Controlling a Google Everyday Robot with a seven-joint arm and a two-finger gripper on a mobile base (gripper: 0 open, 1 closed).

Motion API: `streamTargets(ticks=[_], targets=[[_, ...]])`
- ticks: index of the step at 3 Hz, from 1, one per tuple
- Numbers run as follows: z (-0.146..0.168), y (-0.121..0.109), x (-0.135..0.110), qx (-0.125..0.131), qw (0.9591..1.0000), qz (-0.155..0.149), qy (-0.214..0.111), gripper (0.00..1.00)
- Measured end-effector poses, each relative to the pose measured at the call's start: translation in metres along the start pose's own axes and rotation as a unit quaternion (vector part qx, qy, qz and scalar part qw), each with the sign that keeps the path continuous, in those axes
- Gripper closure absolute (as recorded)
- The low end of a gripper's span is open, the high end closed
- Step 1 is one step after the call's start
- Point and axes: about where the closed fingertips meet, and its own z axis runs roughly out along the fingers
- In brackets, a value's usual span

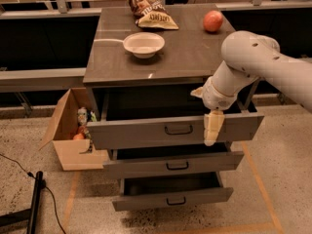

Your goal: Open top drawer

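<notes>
Camera view: gripper (213, 129) hangs before the pulled-out top drawer (146, 130); its grip state unreadable.

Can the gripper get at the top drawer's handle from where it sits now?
Probably yes. The gripper hangs at the front of the top drawer, just right of its handle and about level with it, and nothing stands between them.

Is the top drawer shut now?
No: the top drawer stands pulled out with its dark inside showing, and the gripper hangs at its front panel, right of the handle.
</notes>
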Motion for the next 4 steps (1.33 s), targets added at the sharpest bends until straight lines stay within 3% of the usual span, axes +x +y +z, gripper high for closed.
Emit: streamTargets(ticks=[1,2,3,4], targets=[[0.019,0.009,0.006,-0.029,0.9995,0.014,-0.003,0.00],[0.030,0.015,0.009,-0.045,0.9988,0.020,-0.003,0.14],[0.035,0.019,0.009,-0.054,0.9984,0.019,-0.003,0.38],[0.035,0.019,0.010,-0.055,0.9983,0.021,0.002,0.44]])
